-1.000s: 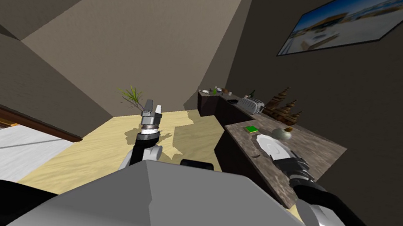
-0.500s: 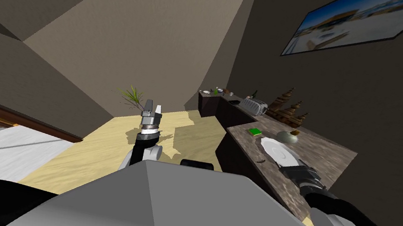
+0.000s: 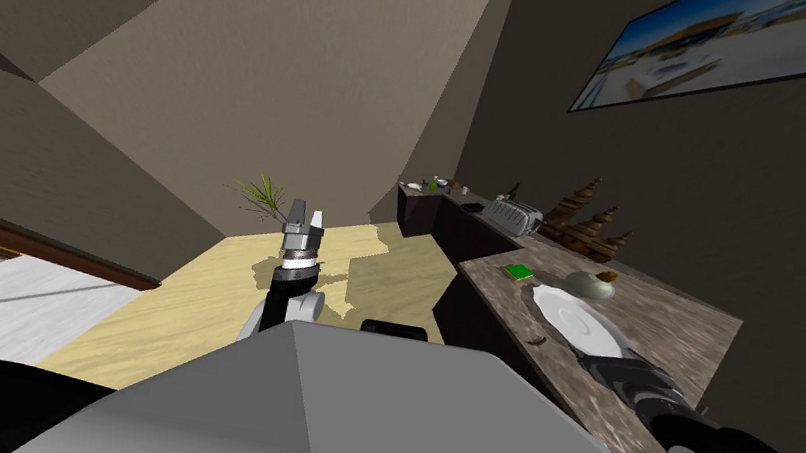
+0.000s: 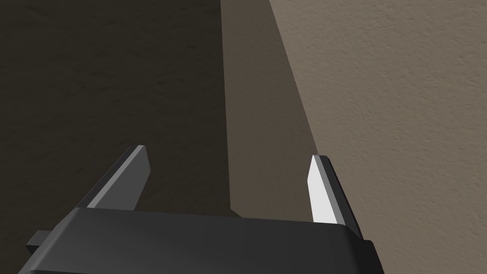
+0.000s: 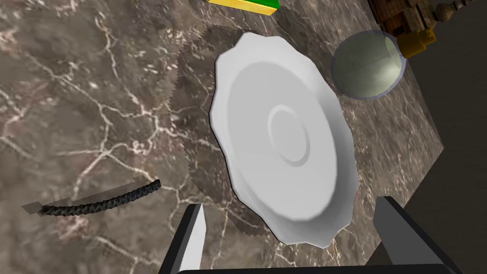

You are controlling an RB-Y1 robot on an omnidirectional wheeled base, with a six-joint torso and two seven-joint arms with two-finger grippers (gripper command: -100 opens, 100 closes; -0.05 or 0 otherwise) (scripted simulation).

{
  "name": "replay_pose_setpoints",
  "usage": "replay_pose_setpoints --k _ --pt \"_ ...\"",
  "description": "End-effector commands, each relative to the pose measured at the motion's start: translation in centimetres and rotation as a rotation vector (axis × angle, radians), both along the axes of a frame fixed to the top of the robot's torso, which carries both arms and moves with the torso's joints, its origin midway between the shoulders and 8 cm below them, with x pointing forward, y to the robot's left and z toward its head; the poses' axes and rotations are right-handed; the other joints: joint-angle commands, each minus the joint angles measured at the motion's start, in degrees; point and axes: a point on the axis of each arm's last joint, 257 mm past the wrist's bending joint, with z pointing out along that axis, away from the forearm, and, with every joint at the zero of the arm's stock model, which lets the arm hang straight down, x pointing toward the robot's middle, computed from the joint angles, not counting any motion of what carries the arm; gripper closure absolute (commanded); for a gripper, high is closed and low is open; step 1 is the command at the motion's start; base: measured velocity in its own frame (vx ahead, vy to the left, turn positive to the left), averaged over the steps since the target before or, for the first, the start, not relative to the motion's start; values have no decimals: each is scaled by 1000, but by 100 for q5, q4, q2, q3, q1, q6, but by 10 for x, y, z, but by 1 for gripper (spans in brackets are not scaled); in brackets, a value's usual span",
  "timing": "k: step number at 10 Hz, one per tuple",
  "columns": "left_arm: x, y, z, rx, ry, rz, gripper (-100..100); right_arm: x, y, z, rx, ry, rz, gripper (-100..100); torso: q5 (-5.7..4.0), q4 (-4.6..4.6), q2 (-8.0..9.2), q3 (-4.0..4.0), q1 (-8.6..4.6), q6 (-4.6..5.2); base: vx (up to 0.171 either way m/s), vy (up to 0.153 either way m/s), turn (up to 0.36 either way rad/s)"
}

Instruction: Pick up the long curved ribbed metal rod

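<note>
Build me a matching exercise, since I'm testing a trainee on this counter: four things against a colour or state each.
Things:
1. rod
2. plate
3. round vase
4. right gripper

Colours or states:
a. open
b. white, scalloped rim
c. olive green
d. black, curved, lying apart from the plate

Pairs: 1-d; 2-b; 3-c; 4-a

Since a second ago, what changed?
My view swung, so the counter slid right in the head view; nothing on it shifted. The right end effector kept its place over the near edge of the plate, open, holding nothing. The dark ribbed rod lies untouched beside it. Left end effector unchanged, open.
</note>
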Motion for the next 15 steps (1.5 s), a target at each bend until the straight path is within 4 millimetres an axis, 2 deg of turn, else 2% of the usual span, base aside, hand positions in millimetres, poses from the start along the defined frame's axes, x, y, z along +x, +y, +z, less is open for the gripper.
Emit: replay_pose_setpoints --k 1,2,4,5,6,7,15 --pt "0 0 0 0 0 0 0 -15 -5 -9 65 21 -51 -100 0 0 0 0 0 0 90 33 -6" --pt "0 0 0 0 0 0 0 -31 -14 -12 110 29 -101 -100 0 1 6 2 -5 -1 96 25 -4" --pt "0 0 0 0 0 0 0 -35 -13 -18 144 40 -124 -100 -2 2 10 5 -9 -1 63 15 -4" --pt "0 0 0 0 0 0 0 -51 -20 -21 199 42 -181 -100 -3 4 21 11 -13 -1 88 24 -14" --pt "0 0 0 0 0 0 0 -54 -18 -25 221 54 -197 -100 -2 3 12 7 -9 0 91 22 -13" --pt "0 0 0 0 0 0 0 -68 -24 -27 269 55 -249 -100 -2 2 10 5 -9 -1 126 11 -25" --pt "0 0 0 0 0 0 0 -134 -21 -53 560 90 -544 -100 -3 1 9 4 -16 -2 101 8 -28"
